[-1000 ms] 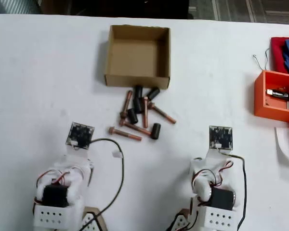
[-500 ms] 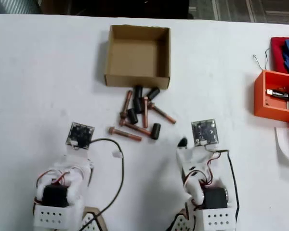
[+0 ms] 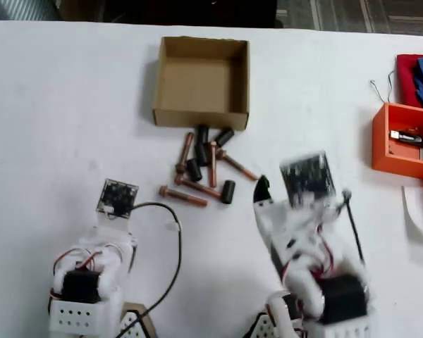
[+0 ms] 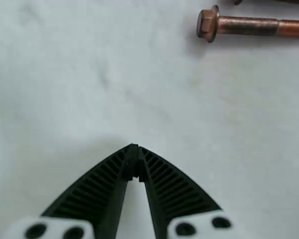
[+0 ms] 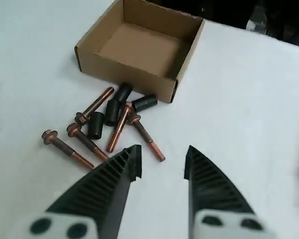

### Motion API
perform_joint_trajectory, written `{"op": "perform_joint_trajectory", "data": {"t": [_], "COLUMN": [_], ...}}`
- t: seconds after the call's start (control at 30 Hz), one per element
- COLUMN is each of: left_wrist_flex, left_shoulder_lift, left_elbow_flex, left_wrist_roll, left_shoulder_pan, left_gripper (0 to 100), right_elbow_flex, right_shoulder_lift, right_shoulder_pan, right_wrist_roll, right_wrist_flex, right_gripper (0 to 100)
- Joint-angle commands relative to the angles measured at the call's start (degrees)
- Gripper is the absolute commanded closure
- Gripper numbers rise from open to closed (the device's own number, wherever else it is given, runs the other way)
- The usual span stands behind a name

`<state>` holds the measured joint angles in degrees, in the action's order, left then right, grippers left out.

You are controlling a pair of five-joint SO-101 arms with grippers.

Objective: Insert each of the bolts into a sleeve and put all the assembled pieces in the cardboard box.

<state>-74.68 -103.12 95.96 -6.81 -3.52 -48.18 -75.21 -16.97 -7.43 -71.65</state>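
A white table [image 3: 70,105] seen from above, taking its far edge as twelve o'clock. An open cardboard box [image 3: 201,83] sits upright a little left of centre toward the far edge, with nothing visible inside it. Just beside the box's near wall, at its six o'clock, lies a loose pile of copper-coloured bolts [image 3: 213,163] and short black sleeves [image 3: 228,191]. They lie flat, some touching or crossing. None of the bolts is inside a sleeve.

The right gripper [image 5: 162,152] hangs above the table at about four o'clock from the pile, close to it and apart from every piece. Its jaws stand spread with a clear gap between them and hold nothing. Its wrist view looks over the pile toward the box.

The left gripper [image 4: 134,149] sits at about seven o'clock from the pile, low over bare table. Its jaws are pressed together at the tips, with nothing between them. One bolt [image 4: 249,26] lies flat just beyond it, untouched.

An orange bin [image 3: 403,144] stands at the table's three o'clock edge, with red and blue cloth [image 3: 416,77] behind it.
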Motion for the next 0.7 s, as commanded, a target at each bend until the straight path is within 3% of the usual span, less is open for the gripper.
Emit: {"op": "perform_joint_trajectory", "data": {"t": [0.0,0.2,0.43,0.67], "left_wrist_flex": [0.79,0.79,0.79,0.79], "left_shoulder_lift": [-1.41,-1.41,-1.41,-1.41], "left_elbow_flex": [1.10,1.10,1.10,1.10], "left_wrist_roll": [-0.35,-0.35,-0.35,-0.35], "left_shoulder_pan": [0.44,0.44,0.44,0.44], "left_gripper": [97,97,97,97], "right_elbow_flex": [20.57,49.32,56.97,57.32], "right_shoulder_lift": [29.58,68.09,82.51,94.55], "right_shoulder_pan": [-0.92,-6.99,-12.79,-10.51], "right_wrist_roll": [4.40,9.14,12.92,15.38], "right_wrist_flex": [-9.10,-30.02,-29.67,-28.53], "right_gripper": [85.1,85.4,85.0,85.0]}}
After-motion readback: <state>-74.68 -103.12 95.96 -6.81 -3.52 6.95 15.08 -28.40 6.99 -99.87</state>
